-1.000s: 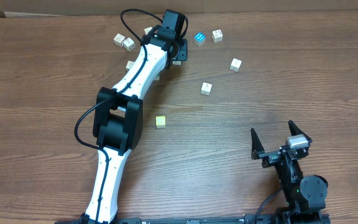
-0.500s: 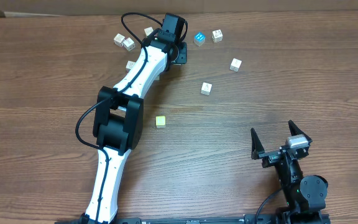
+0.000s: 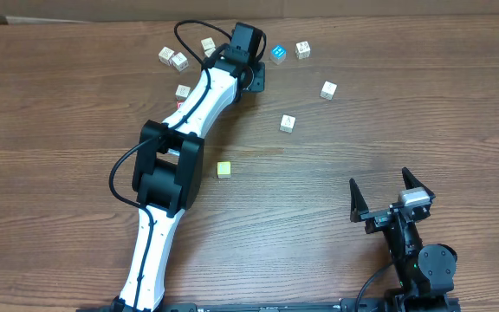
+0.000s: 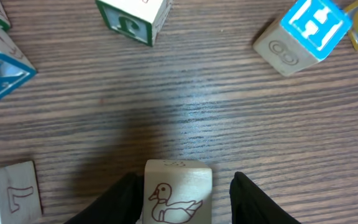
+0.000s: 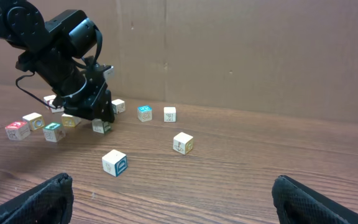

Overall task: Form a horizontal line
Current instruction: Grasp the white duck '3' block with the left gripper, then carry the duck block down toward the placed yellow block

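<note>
Overhead: my left arm has swung slightly right since a second ago. The left gripper (image 3: 249,71) sits at the far cube cluster. The right gripper (image 3: 391,195) is unmoved, jaws spread wide at the near edge. The pale yellow cube (image 3: 223,169) lies alone mid-desk, well apart from both. The desk (image 3: 362,130) is brown wood-grain.

Left wrist: the duck cube (image 4: 178,191) is between my fingers (image 4: 120,199). There is a gap on one side, so it is not clamped; contact on the other side is unclear. The blue X cube (image 4: 2,73) is up-left, apart.

Right wrist: a cardboard wall (image 5: 260,50) stands behind the desk.
</note>
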